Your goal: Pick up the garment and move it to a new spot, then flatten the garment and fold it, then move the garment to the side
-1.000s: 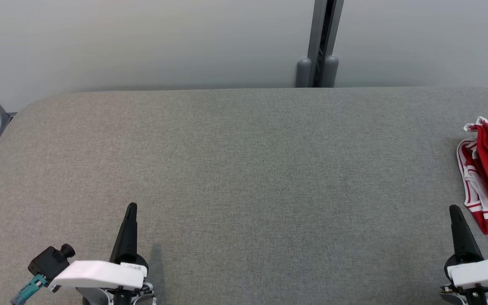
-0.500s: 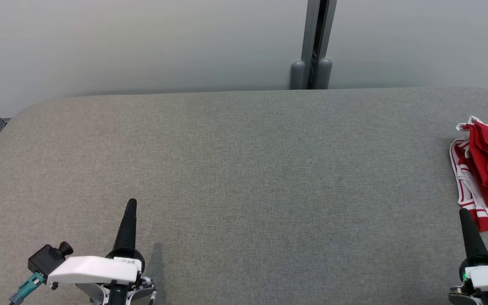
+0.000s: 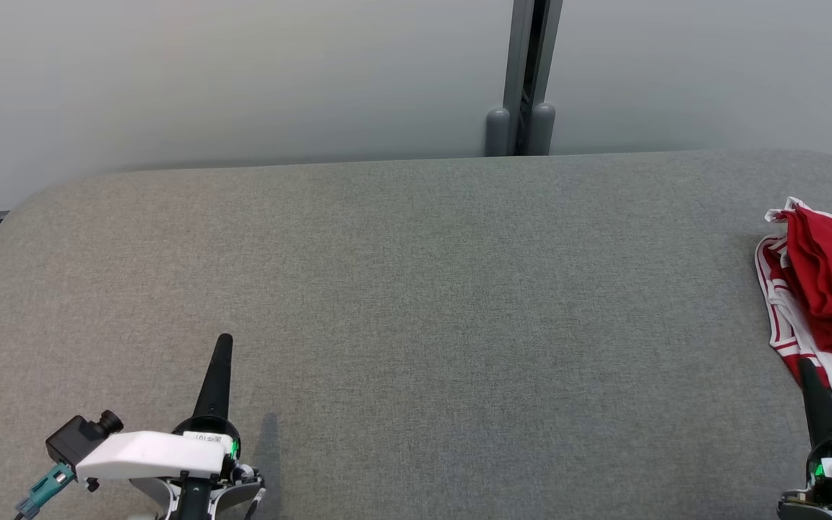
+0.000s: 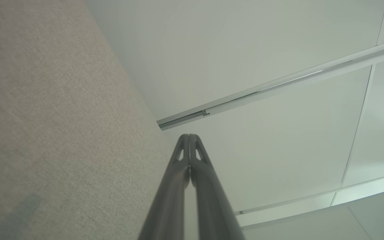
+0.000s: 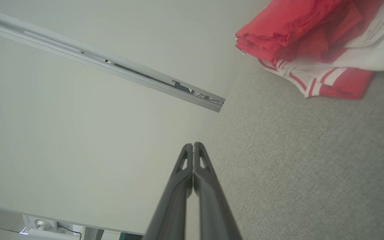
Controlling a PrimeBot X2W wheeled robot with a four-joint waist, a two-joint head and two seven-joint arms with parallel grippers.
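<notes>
You are looking down at a grey fabric-covered table (image 3: 416, 274). The garment (image 3: 831, 289), red with white striped trim, is lying folded in a layered stack at the table's far right side and running past the right edge of the head view. Your right gripper (image 3: 807, 363) is sitting at the lower right with its jaws pressed together, gripping nothing. In the head view its tip is pointing up at the near edge of the garment, while in the right wrist view the cloth is lying off to the upper right, apart from the closed fingertips. Your left gripper (image 3: 224, 338) is resting at the lower left, well apart from the garment, with its jaws likewise pressed together and empty, and it is casting a shadow on the table just beside it. A pale wall (image 3: 243, 72) and a grey upright post (image 3: 524, 72) are standing behind the table.
</notes>
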